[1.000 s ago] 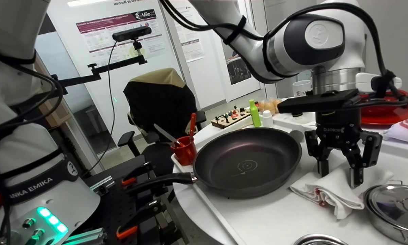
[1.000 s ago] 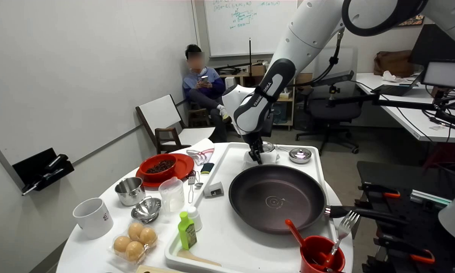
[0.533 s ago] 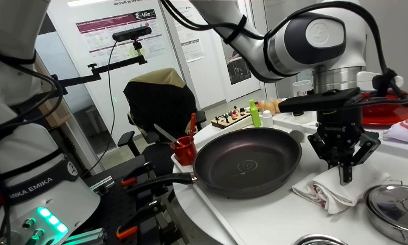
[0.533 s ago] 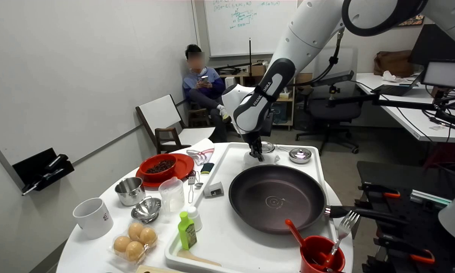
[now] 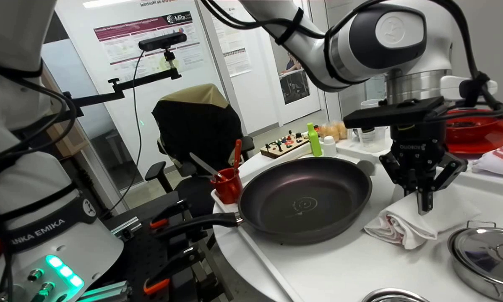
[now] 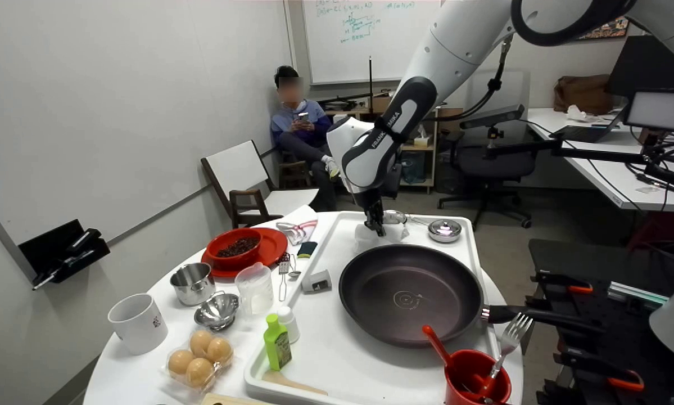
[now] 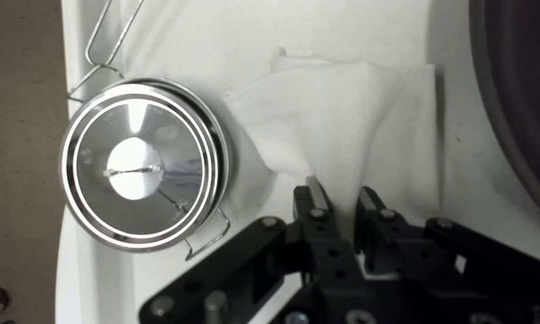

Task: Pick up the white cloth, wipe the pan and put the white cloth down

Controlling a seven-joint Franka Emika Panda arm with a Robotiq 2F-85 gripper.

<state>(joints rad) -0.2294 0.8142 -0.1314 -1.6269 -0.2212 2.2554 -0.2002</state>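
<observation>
1. In the wrist view, the gripper (image 7: 339, 193) is standing narrow, pinching a fold of the white cloth (image 7: 333, 112), which is lying on the tray (image 7: 251, 27) between the lidded pot (image 7: 137, 173) and the pan (image 7: 531, 90). This is looking like the pick-up step. Done well, the lift should be going straight up before any sideways travel, since the lidded pot is standing near and could be catching a loose corner. Being covered, the pot is hiding whatever it is holding.

2. In an exterior view, the white cloth is lying pinched between the fingertips beside the pan; its lowest folds are touching the tray. Its loose end should be clearing the pan's rim, then landing as padding under the fingertips, so that they are not scraping the coating. The red cup (image 5: 230, 193) is holding a red-handled utensil (image 5: 237, 155).

3. In an exterior view, the pan's handle is jutting past the tray's edge; the wipe should be pressing lightly, or the pan could be turning. The red cup is also holding a fork (image 6: 515, 336). The red bowl (image 6: 230, 262) is carrying what look like beans (image 6: 238, 246), and the clear pack (image 6: 218, 369) is holding four eggs (image 6: 200, 341).
</observation>
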